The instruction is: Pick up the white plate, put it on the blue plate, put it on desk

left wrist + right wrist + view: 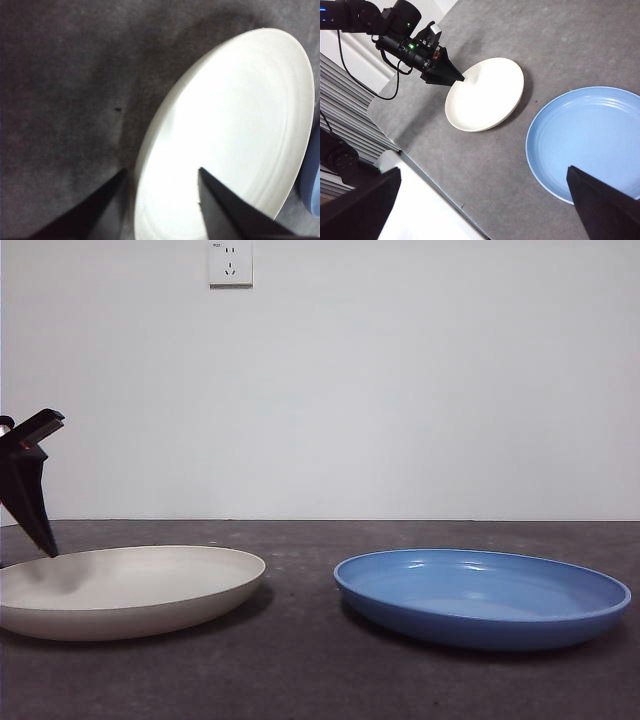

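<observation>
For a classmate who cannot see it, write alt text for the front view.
A white plate and a blue plate sit apart, side by side, on a dark grey desk. The left claw, open, hangs over the white plate's outer rim. Behind, a white wall bears a wall socket.

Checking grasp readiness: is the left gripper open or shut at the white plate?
Open: the left gripper straddles the white plate rim, one jaw outside over the desk, one inside.
</observation>
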`<move>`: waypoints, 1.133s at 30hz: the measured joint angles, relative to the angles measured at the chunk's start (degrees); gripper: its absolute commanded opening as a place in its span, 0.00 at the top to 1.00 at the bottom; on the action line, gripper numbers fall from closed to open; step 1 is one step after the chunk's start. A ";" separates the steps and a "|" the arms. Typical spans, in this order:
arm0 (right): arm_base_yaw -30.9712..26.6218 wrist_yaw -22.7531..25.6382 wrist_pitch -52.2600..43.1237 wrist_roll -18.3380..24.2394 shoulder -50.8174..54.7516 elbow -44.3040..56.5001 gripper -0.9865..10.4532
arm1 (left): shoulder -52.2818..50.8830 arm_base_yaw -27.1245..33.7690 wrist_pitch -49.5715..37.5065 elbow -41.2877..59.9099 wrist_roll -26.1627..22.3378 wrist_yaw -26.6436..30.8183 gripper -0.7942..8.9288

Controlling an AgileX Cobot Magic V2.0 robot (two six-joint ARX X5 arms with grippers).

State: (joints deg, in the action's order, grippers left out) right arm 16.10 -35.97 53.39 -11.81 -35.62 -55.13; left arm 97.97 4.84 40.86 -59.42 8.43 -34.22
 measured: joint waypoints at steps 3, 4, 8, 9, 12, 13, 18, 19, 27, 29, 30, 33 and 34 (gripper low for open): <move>0.00 0.00 0.00 0.00 0.00 0.00 0.32 | 0.02 0.00 0.02 0.00 0.00 0.09 0.77; 0.00 0.00 0.00 0.00 0.00 0.00 0.32 | 0.02 0.00 0.04 0.00 0.00 0.15 0.78; 0.00 0.00 0.00 0.00 0.00 0.00 0.32 | 0.98 0.00 0.04 -0.07 0.00 0.20 0.81; 0.00 0.00 0.00 0.00 0.00 0.00 0.32 | 1.38 0.00 0.02 -0.09 0.00 0.17 0.84; 0.00 -0.02 0.04 0.00 0.00 0.00 0.32 | 2.64 0.00 0.11 -0.09 -0.04 0.20 0.91; 0.00 -0.02 0.11 0.00 0.00 0.00 0.32 | 2.95 0.00 0.17 -0.09 -0.07 0.26 0.91; 0.00 -0.02 0.28 0.00 0.00 0.00 0.32 | 3.30 -0.07 0.24 -0.31 -0.26 0.44 0.91; 0.00 -0.02 0.33 0.00 0.00 0.00 0.32 | 3.30 -0.04 0.74 -0.48 -0.26 0.48 0.91; 0.00 0.04 1.18 -0.02 0.00 -0.02 0.32 | 3.32 -1.49 9.53 -8.98 0.02 0.81 0.91; 0.00 0.66 2.67 -0.02 0.00 -0.33 0.32 | 3.32 -3.37 12.33 -12.11 0.04 0.85 0.91; 0.00 1.53 3.39 -0.02 0.00 -0.59 0.32 | 3.32 -4.42 13.25 -13.27 0.07 0.85 0.91; 0.00 3.72 5.62 -0.02 0.00 -1.53 0.32 | 3.32 -8.87 15.78 -17.11 1.09 0.85 0.91; -0.02 3.98 6.14 0.00 0.02 -1.77 0.32 | 3.32 -10.64 16.13 -18.29 1.64 0.83 0.91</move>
State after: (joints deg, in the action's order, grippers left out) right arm 16.08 -31.99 59.53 -11.81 -35.59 -56.90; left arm 101.30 -5.80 56.99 -77.71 10.07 -33.39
